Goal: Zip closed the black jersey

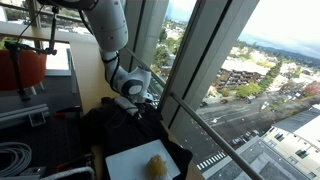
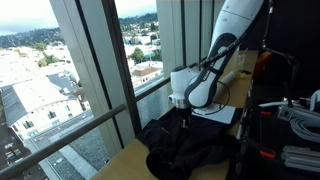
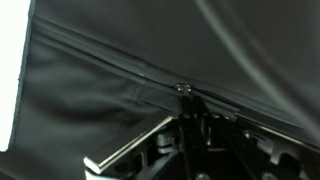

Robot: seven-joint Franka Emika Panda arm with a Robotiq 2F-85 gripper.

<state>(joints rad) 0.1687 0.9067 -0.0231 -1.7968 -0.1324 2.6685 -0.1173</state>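
The black jersey (image 1: 115, 130) lies crumpled on the table by the window and shows in both exterior views (image 2: 195, 152). It fills the wrist view (image 3: 90, 90), where its zip runs diagonally from the upper left to the metal zipper pull (image 3: 183, 88). My gripper (image 3: 185, 108) is shut, with its fingertips together on the pull. In both exterior views the gripper (image 1: 141, 106) (image 2: 184, 120) points down onto the jersey's window side.
A white tray (image 1: 128, 158) with a yellowish lump (image 1: 157, 166) lies at the table's front. The window glass and its rail (image 1: 190, 110) run close beside the gripper. Cables (image 1: 15, 155) and an orange object (image 1: 20, 65) stand on the side away from the window.
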